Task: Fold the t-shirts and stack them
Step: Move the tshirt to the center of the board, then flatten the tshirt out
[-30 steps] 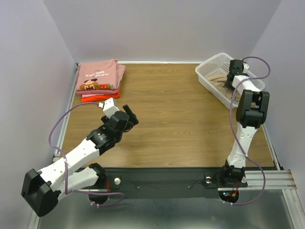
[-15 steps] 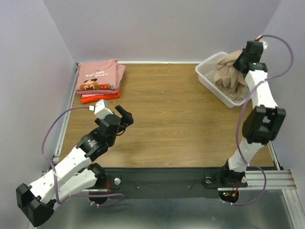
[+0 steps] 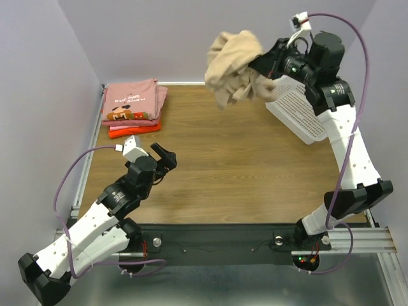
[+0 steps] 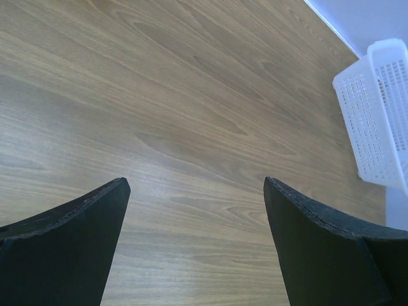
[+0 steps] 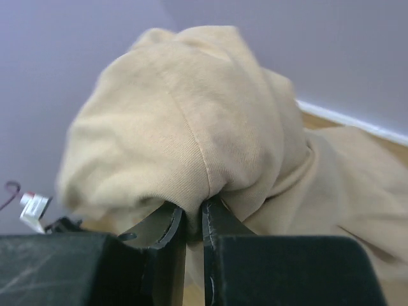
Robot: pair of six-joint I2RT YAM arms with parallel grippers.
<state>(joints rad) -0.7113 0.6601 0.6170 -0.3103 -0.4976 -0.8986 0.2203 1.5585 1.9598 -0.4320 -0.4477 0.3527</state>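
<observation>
— Overhead, where was the tan tee point(image 3: 234, 67)?
— Aloft, left of the basket point(image 3: 299, 115), pinched by the right gripper point(image 3: 264, 64); folded tees point(image 3: 132, 105) lay far left of it.
— Left wrist?
— The left gripper point(image 4: 194, 185) gaped wide, empty.
— Right wrist?
— Jaws clamped on cloth.

This was a robot test cell in a lab. Plain lilac walls point(image 3: 191, 38) closed in a wood-patterned table point(image 3: 242, 172) on its left, far and right sides. Two arms, the left arm point(image 3: 105, 207) and the right arm point(image 3: 352, 153), were bolted to a black bar point(image 3: 217, 239) along the near edge, and purple cables point(image 3: 69, 185) looped loose from them. Small red and green lights point(image 3: 305, 260) glowed at the right arm's base, beside a bare metal rail point(image 3: 363, 239). Grey sheet metal point(image 3: 223, 287) lay nearer still. The household things were a white basket point(image 3: 299, 111) at the far right, a pile of folded t-shirts point(image 3: 131, 105) in the far left corner and a tan t-shirt point(image 3: 233, 67) held in the air.
</observation>
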